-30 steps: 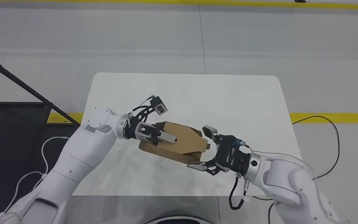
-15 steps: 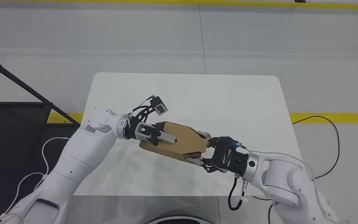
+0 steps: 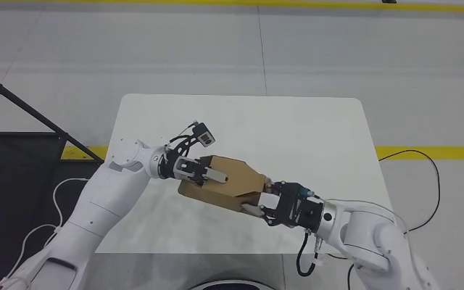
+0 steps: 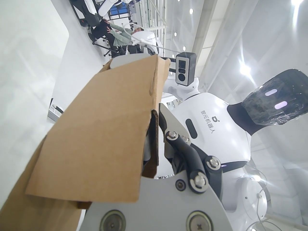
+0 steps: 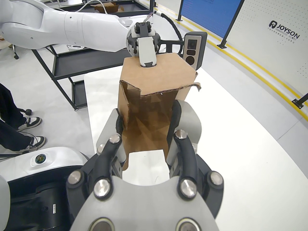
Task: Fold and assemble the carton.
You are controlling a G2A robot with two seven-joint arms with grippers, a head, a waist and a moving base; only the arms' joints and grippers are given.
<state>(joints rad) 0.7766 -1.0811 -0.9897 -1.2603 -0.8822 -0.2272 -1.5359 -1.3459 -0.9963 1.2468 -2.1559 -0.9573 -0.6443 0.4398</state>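
Note:
A brown carton point(image 3: 228, 185) is held above the white table point(image 3: 304, 130), lying roughly across it. My left gripper point(image 3: 209, 174) is shut on the carton's wall at one end; one white finger pad point(image 5: 146, 55) presses the outer face point(image 5: 158, 73). In the left wrist view the carton point(image 4: 96, 133) hides part of my left gripper point(image 4: 149, 90). My right gripper point(image 3: 259, 200) is open at the carton's other, open end. Its fingers point(image 5: 186, 116) flank the opening, and a loose flap point(image 5: 144, 143) lies between them at my right gripper point(image 5: 149, 118).
A black metal shelf frame point(image 5: 65, 73) stands off the table's side, behind my left arm. A black stand leg point(image 3: 36, 116) slants past the table's corner. Bare table surface stretches beyond the carton toward the far edge point(image 3: 239, 98).
My right gripper has partly closed at the carton's open end, so its fingers now flank it more closely. The left gripper has kept its hold, tilting the carton slightly.

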